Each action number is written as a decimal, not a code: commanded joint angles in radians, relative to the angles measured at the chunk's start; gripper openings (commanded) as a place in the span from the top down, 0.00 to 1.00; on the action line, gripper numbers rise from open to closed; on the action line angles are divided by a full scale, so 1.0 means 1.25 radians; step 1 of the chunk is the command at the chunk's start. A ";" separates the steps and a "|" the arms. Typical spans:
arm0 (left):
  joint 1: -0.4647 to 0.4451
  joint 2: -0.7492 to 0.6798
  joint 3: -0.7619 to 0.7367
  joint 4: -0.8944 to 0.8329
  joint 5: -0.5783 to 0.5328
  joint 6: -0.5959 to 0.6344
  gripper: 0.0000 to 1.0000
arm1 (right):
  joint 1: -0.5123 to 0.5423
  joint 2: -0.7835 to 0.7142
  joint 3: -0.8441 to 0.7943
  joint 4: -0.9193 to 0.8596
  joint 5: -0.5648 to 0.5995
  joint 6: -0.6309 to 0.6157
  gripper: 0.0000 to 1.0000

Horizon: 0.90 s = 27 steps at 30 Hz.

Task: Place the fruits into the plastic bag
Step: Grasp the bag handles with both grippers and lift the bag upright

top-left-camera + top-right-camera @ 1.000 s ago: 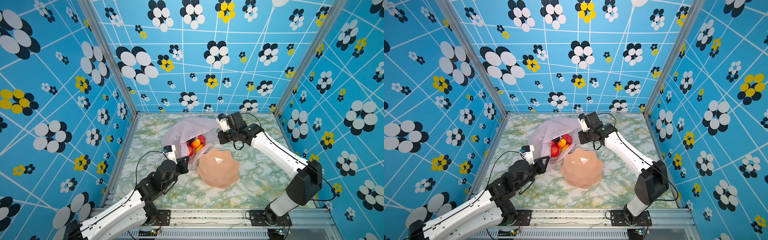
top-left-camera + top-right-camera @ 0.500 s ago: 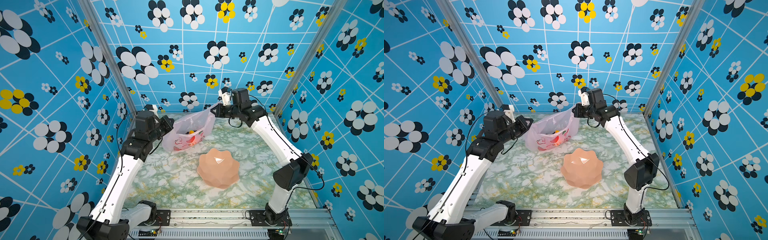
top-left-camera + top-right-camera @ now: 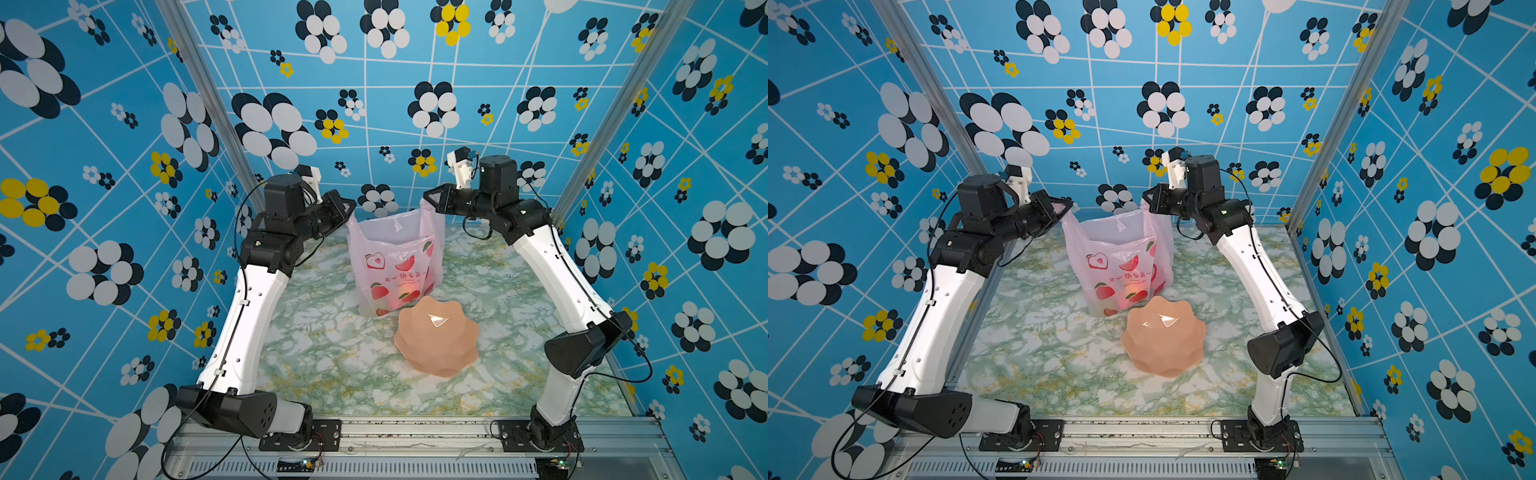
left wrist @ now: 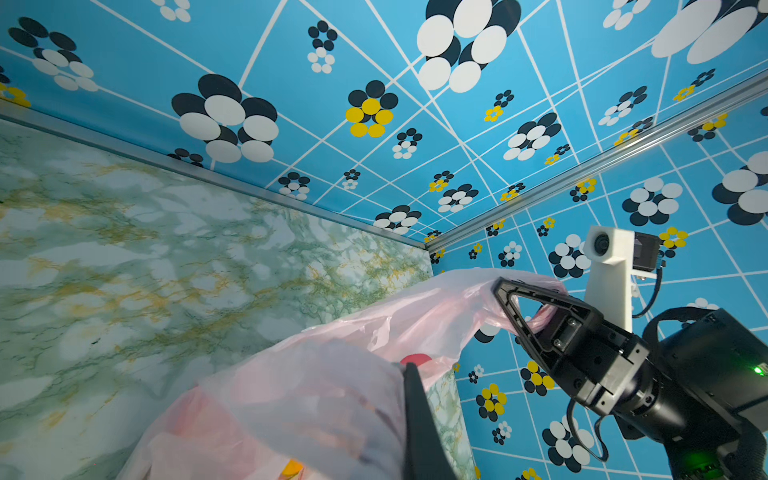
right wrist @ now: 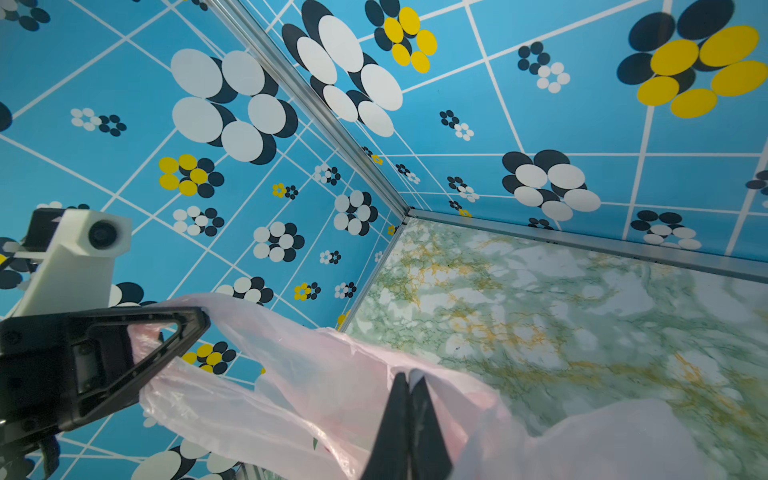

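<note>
The pale-pink plastic bag (image 3: 395,266) (image 3: 1121,257) hangs upright between my two grippers, and its bottom rests on the table. My left gripper (image 3: 351,208) (image 3: 1068,205) (image 4: 405,368) is shut on the bag's left handle. My right gripper (image 3: 428,199) (image 3: 1146,195) (image 5: 409,376) is shut on its right handle. The fruits (image 3: 405,291) (image 3: 1125,297) show only as a red-orange glow through the film low in the bag. An orange-yellow patch (image 4: 291,467) shows through the bag in the left wrist view. Single fruits cannot be told apart.
A peach scalloped bowl (image 3: 436,336) (image 3: 1163,336) sits on the marble-patterned table (image 3: 332,353), just in front of the bag and touching its lower right corner. Blue flowered walls (image 3: 374,104) close in the back and both sides.
Both grippers have risen higher with the bag's handles. The bag, lying slack a second ago, now hangs upright with the fruits sunk to its bottom. The bowl has not moved.
</note>
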<state>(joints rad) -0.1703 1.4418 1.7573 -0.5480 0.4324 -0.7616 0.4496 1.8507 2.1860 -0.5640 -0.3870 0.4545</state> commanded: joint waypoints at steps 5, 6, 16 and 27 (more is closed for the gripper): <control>0.015 -0.005 -0.084 0.015 -0.025 0.008 1.00 | -0.006 -0.029 0.045 0.097 -0.056 0.011 1.00; 0.016 -0.007 -0.102 0.023 -0.030 0.009 1.00 | -0.006 -0.031 0.055 0.106 -0.062 0.014 1.00; 0.011 -0.013 -0.129 0.081 -0.051 -0.030 1.00 | -0.026 0.018 -0.012 0.011 -0.020 -0.004 1.00; 0.002 0.023 -0.203 0.166 -0.051 -0.043 1.00 | -0.047 -0.053 0.025 0.079 -0.067 0.055 1.00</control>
<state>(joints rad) -0.1593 1.4651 1.5146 -0.3943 0.3737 -0.8116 0.3885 1.8526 2.1696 -0.4896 -0.4534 0.5369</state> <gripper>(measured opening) 0.040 0.049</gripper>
